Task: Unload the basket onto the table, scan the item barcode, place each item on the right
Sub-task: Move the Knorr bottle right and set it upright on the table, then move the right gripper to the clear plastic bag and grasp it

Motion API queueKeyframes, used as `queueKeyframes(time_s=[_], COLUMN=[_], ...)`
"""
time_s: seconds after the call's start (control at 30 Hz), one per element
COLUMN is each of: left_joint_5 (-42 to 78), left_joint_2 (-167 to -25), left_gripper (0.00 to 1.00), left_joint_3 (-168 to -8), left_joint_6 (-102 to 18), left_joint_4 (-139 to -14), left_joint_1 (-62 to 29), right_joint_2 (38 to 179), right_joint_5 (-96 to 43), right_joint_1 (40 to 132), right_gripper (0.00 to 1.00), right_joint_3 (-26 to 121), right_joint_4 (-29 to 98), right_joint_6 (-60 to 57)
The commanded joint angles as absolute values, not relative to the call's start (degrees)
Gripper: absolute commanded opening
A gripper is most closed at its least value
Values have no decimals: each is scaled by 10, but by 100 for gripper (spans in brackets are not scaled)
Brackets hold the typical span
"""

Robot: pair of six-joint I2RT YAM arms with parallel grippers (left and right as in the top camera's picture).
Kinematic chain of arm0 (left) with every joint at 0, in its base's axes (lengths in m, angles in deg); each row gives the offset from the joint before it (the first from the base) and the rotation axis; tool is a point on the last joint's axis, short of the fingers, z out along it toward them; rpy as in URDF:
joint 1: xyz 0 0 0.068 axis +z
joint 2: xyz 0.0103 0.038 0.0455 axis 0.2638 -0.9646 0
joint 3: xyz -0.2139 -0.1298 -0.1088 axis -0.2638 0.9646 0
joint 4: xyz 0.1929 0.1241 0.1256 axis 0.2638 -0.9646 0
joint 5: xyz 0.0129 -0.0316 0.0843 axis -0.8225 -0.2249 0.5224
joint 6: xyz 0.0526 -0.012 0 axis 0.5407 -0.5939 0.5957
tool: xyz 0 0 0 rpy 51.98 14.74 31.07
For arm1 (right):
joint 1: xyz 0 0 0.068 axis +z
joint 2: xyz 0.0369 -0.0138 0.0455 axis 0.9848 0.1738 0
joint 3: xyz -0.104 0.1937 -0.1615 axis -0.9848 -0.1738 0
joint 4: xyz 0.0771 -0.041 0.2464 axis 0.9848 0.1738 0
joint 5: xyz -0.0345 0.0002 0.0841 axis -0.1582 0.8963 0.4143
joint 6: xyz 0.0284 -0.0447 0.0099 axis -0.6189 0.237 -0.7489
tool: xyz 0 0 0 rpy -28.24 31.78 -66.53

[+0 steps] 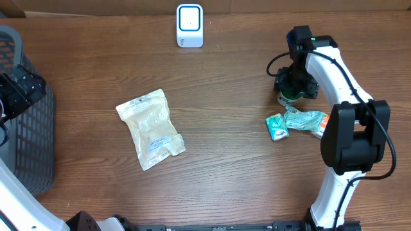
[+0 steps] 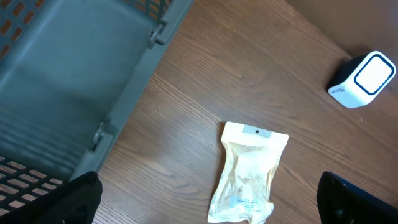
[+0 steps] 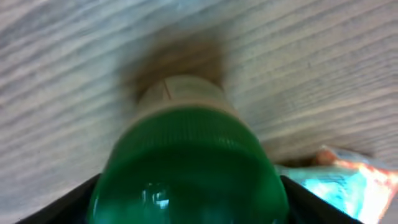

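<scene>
Green-capped bottle [image 3: 186, 168] stands upright near the tabletop's right edge, directly below the right end effector [image 1: 294, 86]. Its jaws flank the cap; gripping or not, I cannot tell. Left end effector [image 1: 19, 88], wide and empty, is far.

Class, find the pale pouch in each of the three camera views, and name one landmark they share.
Overhead: the pale pouch lies left of centre.
Left wrist: the pale pouch sits low, right of centre.
Right wrist: not in it; a green-capped bottle fills the view.
Shared landmark: the white scanner, up and right of the pouch in both.
</scene>
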State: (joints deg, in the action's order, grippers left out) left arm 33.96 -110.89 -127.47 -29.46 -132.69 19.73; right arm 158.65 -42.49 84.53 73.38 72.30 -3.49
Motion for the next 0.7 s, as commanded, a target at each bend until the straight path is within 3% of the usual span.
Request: queueKeyframes(time_s=[0.0,0.27,0.5,0.67], left_joint_5=[341,341,341,341], left_joint_2=[-1110,-1110,-1110,-1110], left_gripper=[100,99,99,99], left_joint_3=[-1280,-1280,-1280,-1280], left_joint_6=[-300,-300,-300,-300], left_joint_4=[-1326,-1326,-1326,-1326], left_joint_1=[199,199,199,199], right_joint_2=[1579,1576,1577,1577], right_joint_5=[-417,-328,-136,-128], right_joint_1=[848,868,902,957], right_gripper=[80,82,100,100], right_joint_3=[809,965,942,885], right_joint_4=[749,856,847,822], right_joint_6=[-34,-21,-21,-21])
